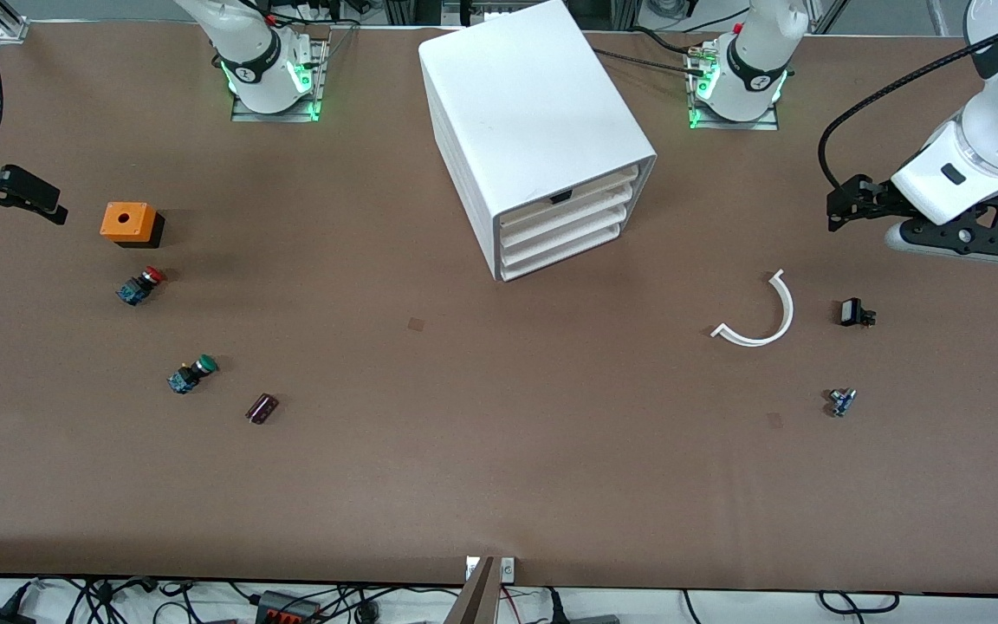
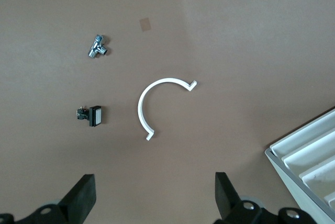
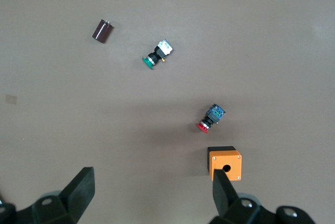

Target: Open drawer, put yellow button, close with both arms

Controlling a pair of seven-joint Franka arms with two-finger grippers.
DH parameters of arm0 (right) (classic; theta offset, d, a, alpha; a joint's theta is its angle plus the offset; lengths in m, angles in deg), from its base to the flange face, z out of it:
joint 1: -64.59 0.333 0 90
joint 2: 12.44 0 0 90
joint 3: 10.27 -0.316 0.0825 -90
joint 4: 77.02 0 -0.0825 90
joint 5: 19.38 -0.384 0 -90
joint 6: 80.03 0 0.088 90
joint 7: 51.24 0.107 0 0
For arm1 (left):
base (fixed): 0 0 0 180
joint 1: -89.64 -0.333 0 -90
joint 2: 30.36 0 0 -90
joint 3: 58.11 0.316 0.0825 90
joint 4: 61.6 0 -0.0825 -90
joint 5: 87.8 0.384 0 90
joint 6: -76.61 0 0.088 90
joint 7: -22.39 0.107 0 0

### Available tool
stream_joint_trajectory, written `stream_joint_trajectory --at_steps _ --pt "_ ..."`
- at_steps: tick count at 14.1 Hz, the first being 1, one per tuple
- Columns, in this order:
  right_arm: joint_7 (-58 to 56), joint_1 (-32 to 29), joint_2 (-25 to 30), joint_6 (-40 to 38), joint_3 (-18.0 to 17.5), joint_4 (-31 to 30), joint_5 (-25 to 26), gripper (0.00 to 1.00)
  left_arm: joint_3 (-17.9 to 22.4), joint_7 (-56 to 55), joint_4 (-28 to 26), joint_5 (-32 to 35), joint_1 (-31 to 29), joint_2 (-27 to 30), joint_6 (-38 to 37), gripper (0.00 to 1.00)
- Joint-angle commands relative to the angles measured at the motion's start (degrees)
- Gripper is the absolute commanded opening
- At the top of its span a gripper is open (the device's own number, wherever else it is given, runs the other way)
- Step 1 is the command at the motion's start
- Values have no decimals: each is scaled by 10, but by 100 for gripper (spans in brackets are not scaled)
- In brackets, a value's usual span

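The table [image 1: 464,451] looks matt brown, the cabinet [image 1: 525,113] smooth white plastic, and the small tee fitting [image 2: 97,46] shiny metal.

Two glossy white jointed arms, based at twelve o'clock along the table edge. Left arm's black two-finger gripper [image 1: 845,206] raised at three o'clock over the table's end, wrist level, fingers [image 2: 84,195] spread wide. Right arm's black two-finger gripper [image 1: 27,192] raised at nine o'clock over its end, fingers [image 3: 81,190] likewise parted, holding nothing.
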Motion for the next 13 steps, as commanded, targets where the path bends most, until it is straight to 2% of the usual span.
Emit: stream_joint_trajectory --at_steps 1,13 --pt "-7 -3 13 1 -5 -12 6 100 -1 6 23 -13 7 -4 -18 100" --pt "-16 -4 12 -1 -5 -13 6 100 -6 10 24 -13 2 -8 -21 100"
